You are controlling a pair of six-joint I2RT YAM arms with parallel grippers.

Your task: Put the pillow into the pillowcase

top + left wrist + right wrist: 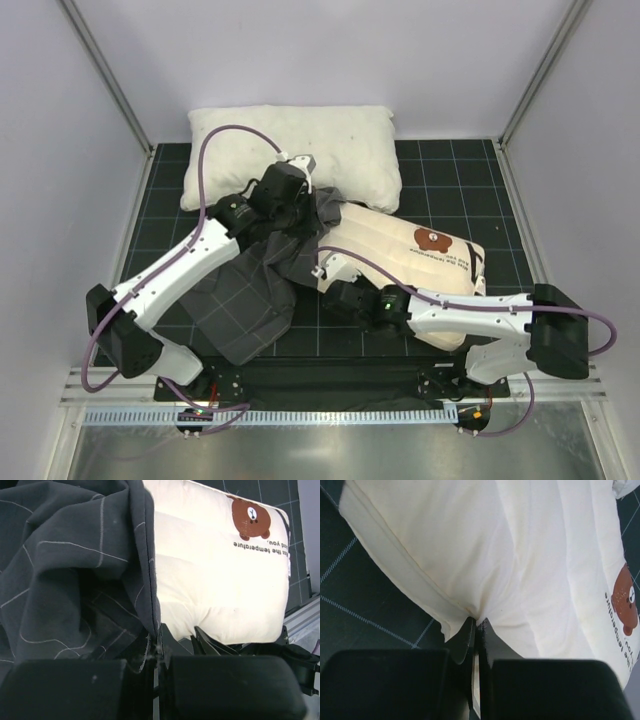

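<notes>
The pillow (520, 555) looks soft, light and squashy. The right claw (477, 625) pinches its seamed edge at lower centre, and the left claw (157, 636) is closed on the limp pillowcase (65, 580) hem.

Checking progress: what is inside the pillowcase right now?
The pillowcase covers one end of the pillow; most of it, bear print included, lies outside. The fabric hides how far in it reaches.

Matt grey cloth pillowcase (60, 580), and smooth quilted cream cloth pillow (215, 580).
</notes>
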